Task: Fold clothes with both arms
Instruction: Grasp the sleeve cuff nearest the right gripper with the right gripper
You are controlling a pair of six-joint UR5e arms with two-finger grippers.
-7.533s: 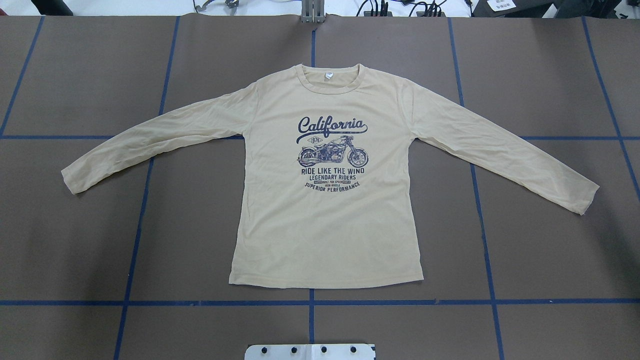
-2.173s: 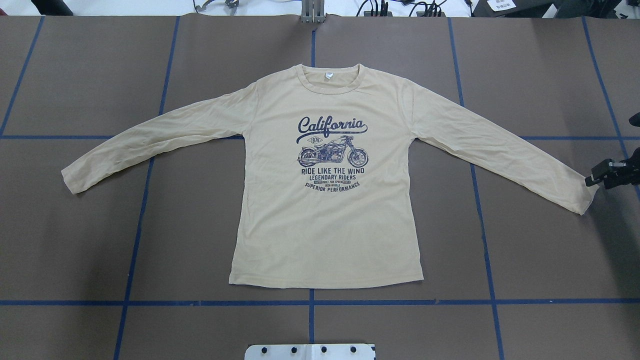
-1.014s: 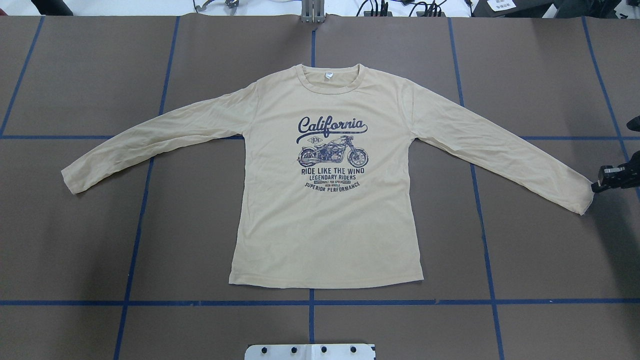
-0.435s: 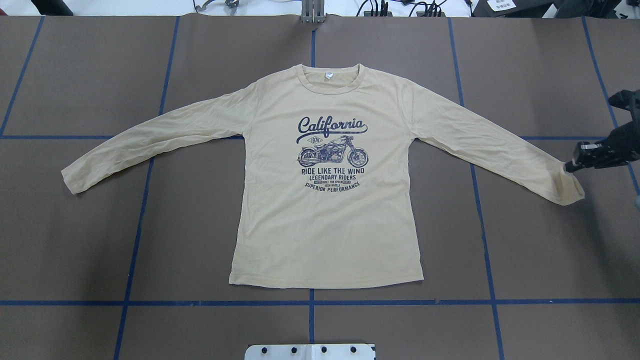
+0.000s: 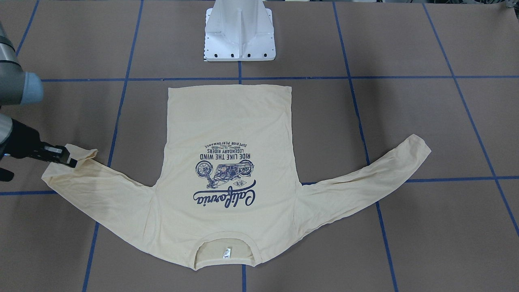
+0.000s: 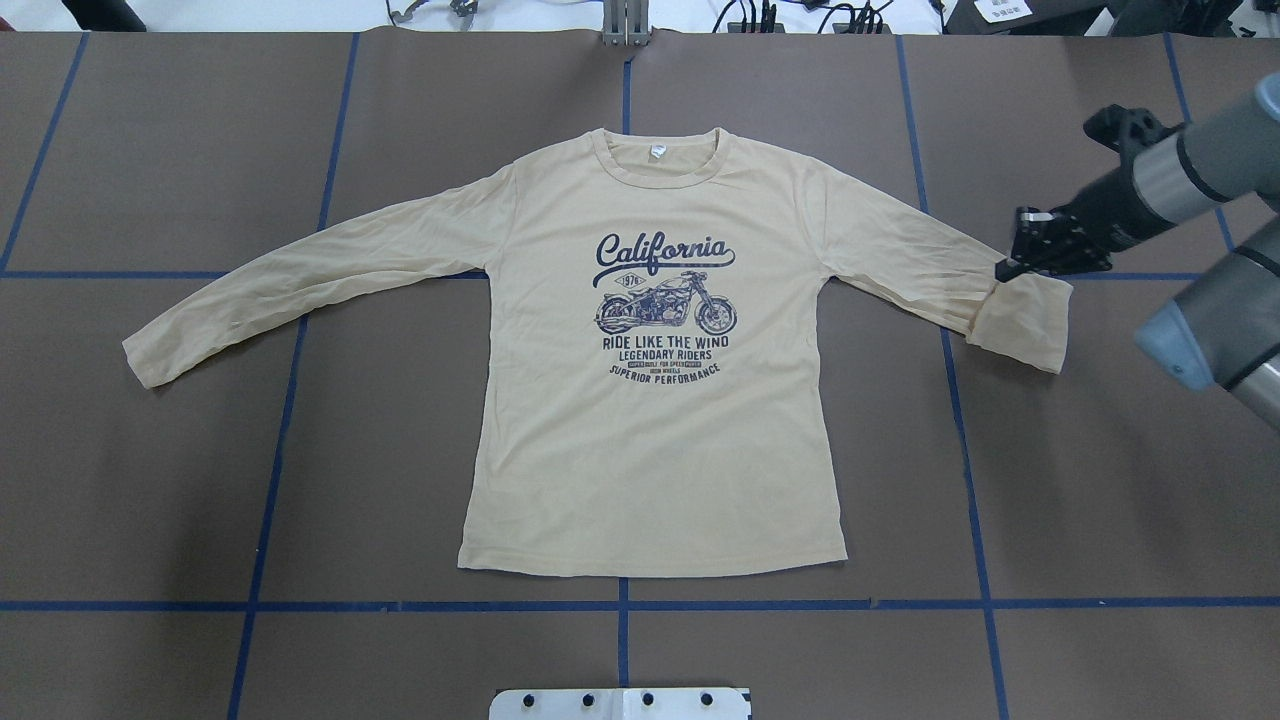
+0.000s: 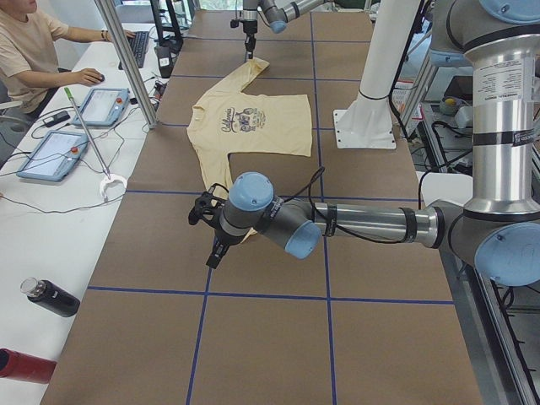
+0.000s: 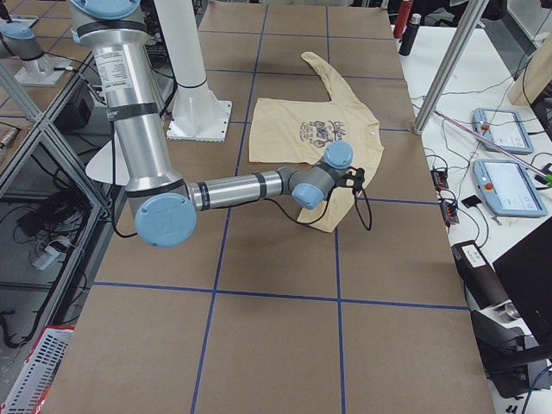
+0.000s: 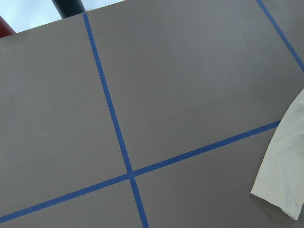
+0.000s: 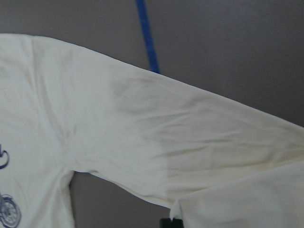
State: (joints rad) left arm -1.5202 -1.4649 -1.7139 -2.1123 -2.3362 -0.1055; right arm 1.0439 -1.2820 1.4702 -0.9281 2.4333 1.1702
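Observation:
The cream-yellow long-sleeved T-shirt [image 6: 650, 450] lies flat, print up, neckline toward the table's far edge; it also shows in the front-facing view [image 5: 227, 117]. My right gripper [image 6: 1005, 268] is shut on the cuff of the right-hand sleeve [image 6: 1020, 320] and holds it raised, with the sleeve end folded back toward the body. It shows too in the front-facing view [image 5: 72, 160]. The other sleeve's cuff [image 6: 145, 360] lies flat and shows in the left wrist view [image 9: 285, 175]. My left gripper [image 7: 213, 257] shows only in the exterior left view, close to that cuff; I cannot tell whether it is open or shut.
The white pedestal base [image 5: 240, 30] stands at the robot's side of the table. Blue tape lines [image 6: 620, 605] cross the brown table cover. An operator [image 7: 29, 42], tablets [image 7: 105, 105] and a dark bottle [image 7: 51, 297] are at the side bench.
My right gripper came in from the right edge, shut on the sleeve cuff, and carried it inward and toward the far edge, folding the sleeve end back. The rest of the shirt has not moved.

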